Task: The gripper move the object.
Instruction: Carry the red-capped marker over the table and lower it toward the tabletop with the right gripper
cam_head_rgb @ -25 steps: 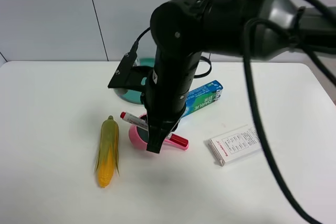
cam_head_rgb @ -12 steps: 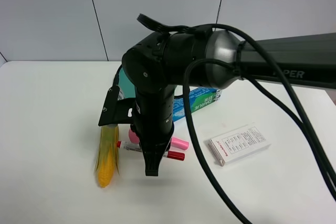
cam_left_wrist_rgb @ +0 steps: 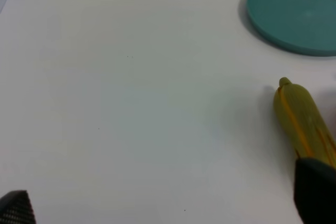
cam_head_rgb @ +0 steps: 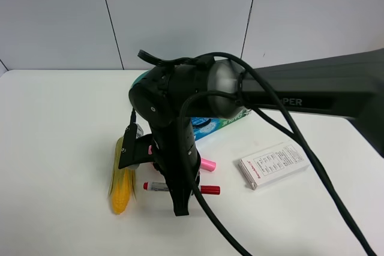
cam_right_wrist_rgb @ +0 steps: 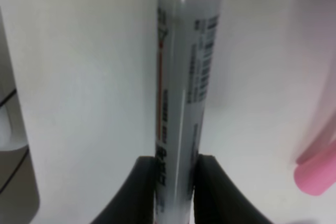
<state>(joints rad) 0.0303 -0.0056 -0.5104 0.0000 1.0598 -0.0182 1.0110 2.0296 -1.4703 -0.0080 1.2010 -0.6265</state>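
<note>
The white marker pen (cam_head_rgb: 157, 186) with a red cap lies level at or just above the table, right of the corn and in front of the pink thing. My right gripper (cam_head_rgb: 180, 201), on the black arm reaching across from the right, is shut on the pen's barrel. In the right wrist view the pen (cam_right_wrist_rgb: 181, 77) runs straight out between the two dark fingers (cam_right_wrist_rgb: 142, 187), with small print along it and red at its far end; the right gripper (cam_right_wrist_rgb: 175, 192) squeezes it. My left gripper (cam_left_wrist_rgb: 165, 203) is open and empty above bare table.
A yellow corn cob (cam_head_rgb: 123, 178) lies left of the pen and shows in the left wrist view (cam_left_wrist_rgb: 304, 124). A pink thing (cam_head_rgb: 207, 163) lies just behind the pen. A blue-green toothpaste box (cam_head_rgb: 210, 124), a white card box (cam_head_rgb: 273, 165) and a teal plate (cam_left_wrist_rgb: 299, 11) stand around.
My right gripper has carried the pen off the pink thing, toward the front, and lower. The arm now hides more of the plate and the toothpaste box.
</note>
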